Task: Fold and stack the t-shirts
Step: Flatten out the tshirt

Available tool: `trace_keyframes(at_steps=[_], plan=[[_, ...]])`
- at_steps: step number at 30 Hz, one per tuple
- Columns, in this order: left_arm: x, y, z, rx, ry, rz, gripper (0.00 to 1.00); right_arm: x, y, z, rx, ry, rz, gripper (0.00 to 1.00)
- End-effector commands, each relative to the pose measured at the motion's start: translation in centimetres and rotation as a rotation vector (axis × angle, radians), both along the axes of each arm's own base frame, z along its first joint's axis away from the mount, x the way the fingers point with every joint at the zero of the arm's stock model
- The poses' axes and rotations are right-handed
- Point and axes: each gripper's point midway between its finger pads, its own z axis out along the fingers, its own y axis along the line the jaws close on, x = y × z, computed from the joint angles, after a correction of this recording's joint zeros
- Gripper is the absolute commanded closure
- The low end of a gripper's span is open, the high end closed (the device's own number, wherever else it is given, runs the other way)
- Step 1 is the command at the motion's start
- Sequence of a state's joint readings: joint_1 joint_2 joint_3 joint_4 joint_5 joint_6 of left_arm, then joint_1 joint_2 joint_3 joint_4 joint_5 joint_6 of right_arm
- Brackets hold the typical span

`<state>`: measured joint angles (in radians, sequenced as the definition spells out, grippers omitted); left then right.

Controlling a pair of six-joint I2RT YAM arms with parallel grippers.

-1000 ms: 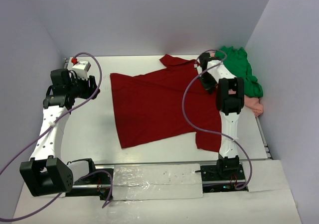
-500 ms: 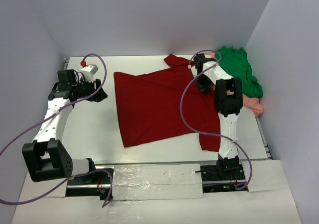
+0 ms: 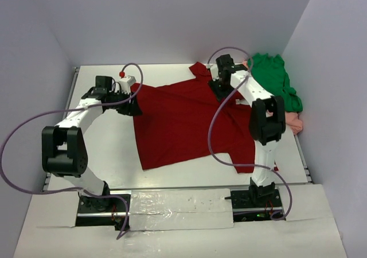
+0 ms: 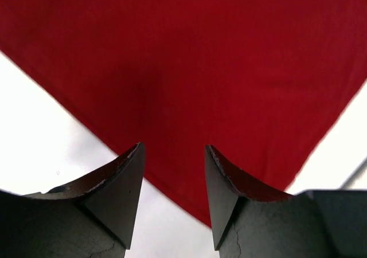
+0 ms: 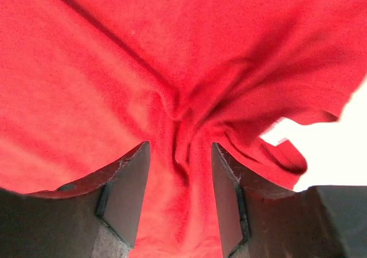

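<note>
A dark red t-shirt lies spread out flat in the middle of the white table. My left gripper hovers at its far left corner, open. In the left wrist view the red t-shirt's corner points down between the left gripper's fingers, with nothing clamped. My right gripper is over the shirt's far right part, near a sleeve, and is open. In the right wrist view a raised ridge of red t-shirt cloth runs between the right gripper's parted fingers.
A bright green t-shirt lies crumpled at the far right against the wall, with a salmon pink one just in front of it. Purple cables loop off both arms. A pale plate covers the near edge between the bases.
My left arm has swung right to the shirt's far left corner. My right gripper has moved left along the shirt's far edge and opened, letting the cloth go.
</note>
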<state>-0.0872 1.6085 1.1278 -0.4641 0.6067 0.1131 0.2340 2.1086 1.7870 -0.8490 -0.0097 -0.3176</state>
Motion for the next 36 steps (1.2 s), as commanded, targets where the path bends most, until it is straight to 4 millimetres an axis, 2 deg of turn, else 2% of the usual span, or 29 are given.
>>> trace_keyframes(at_steps=[1, 5, 6, 8, 9, 12, 14, 17, 18, 19, 20, 21, 26, 36], plan=[[4.8, -1.1, 3.5, -0.022, -0.152, 0.049, 0.46, 2.9, 0.1, 7.8, 0.058, -0.290, -0.062, 0.46], [5.6, -2.0, 2.2, -0.020, -0.116, 0.050, 0.46, 2.6, -2.0, 9.0, -0.024, -0.339, -0.131, 0.46], [5.6, -2.0, 1.9, -0.017, -0.113, 0.051, 0.46, 2.5, -2.2, 9.7, -0.025, -0.357, -0.135, 0.46], [5.8, -2.0, 1.1, -0.003, -0.113, 0.066, 0.47, 1.9, -2.3, 9.6, -0.022, -0.361, -0.141, 0.46], [5.9, -2.0, 0.8, 0.005, -0.115, 0.072, 0.47, 1.7, -2.0, 10.8, 0.004, -0.392, -0.138, 0.46], [6.8, -1.3, -0.6, 0.037, -0.083, 0.155, 0.50, 0.7, -1.4, 11.9, 0.055, -0.405, -0.126, 0.46], [7.6, -1.0, -1.3, 0.053, -0.065, 0.188, 0.52, 0.1, -0.7, 13.7, 0.108, -0.432, -0.113, 0.46], [9.2, -0.2, -1.5, 0.086, -0.073, 0.246, 0.68, -0.9, -0.3, 15.8, 0.163, -0.460, -0.108, 0.49], [9.3, -0.1, -2.5, 0.099, -0.043, 0.253, 0.82, -1.2, -0.2, 16.4, 0.175, -0.470, -0.115, 0.50], [9.9, 0.0, -2.4, 0.106, -0.044, 0.271, 0.89, -1.5, 0.0, 16.8, 0.190, -0.477, -0.109, 0.50], [10.0, 0.0, -3.3, 0.113, -0.021, 0.274, 0.95, -2.0, 0.2, 17.9, 0.210, -0.498, -0.102, 0.51], [9.8, 0.0, -3.8, 0.121, 0.001, 0.273, 1.00, -2.3, 0.2, 18.3, 0.218, -0.504, -0.101, 0.51], [9.3, -0.1, -6.3, 0.170, 0.073, 0.275, 1.00, -3.6, -0.1, 20.4, 0.239, -0.541, -0.104, 0.51], [5.2, 1.0, -10.4, 0.255, 0.250, 0.252, 1.00, -5.2, -1.0, 25.3, 0.254, -0.639, -0.118, 0.51]])
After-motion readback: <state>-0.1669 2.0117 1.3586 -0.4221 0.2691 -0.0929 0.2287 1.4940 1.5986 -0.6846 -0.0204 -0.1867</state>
